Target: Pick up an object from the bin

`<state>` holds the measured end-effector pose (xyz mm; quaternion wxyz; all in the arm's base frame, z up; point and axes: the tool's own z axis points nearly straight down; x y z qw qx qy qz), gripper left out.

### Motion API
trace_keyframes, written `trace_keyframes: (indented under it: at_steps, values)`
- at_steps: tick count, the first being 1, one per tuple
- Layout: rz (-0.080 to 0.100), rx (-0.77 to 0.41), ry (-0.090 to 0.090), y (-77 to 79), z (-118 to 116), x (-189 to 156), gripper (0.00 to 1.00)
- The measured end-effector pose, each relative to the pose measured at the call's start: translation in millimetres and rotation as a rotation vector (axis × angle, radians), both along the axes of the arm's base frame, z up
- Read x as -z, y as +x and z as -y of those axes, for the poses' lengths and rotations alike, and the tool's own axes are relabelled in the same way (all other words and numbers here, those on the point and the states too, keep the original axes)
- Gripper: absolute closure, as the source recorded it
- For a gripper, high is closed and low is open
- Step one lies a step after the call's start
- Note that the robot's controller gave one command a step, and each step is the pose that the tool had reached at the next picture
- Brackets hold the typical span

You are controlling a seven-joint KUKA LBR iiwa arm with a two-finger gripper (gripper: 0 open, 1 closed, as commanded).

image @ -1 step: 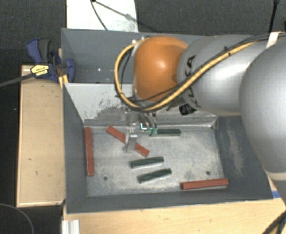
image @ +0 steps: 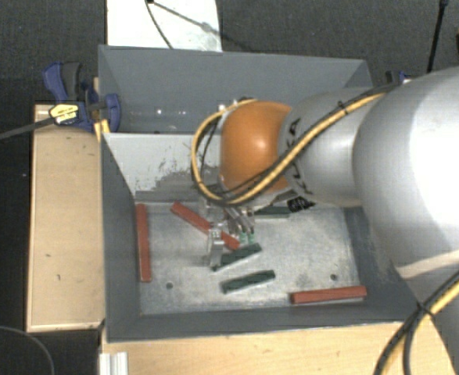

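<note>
Gripper (image: 216, 255) low at centre of bin (image: 315, 241); opening cannot be told, nothing seen held. Red bar (image: 188, 213) slants from far-left into gripper; dark green bar (image: 245, 253) touches it just right

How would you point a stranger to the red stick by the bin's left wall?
Find the left wall of the bin. A red stick lies along its foot. Unlike the slanted red stick and the crosswise one, it runs top to bottom.
</note>
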<state>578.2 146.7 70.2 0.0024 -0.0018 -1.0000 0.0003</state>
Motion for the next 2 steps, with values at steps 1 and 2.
trace_keyframes:
  at_steps: [1,2]
  values:
    - [0.007,0.005,0.002,2.0,-1,-4,1.00]
    - [0.012,-0.046,0.003,-65.4,-11,-130,1.00]
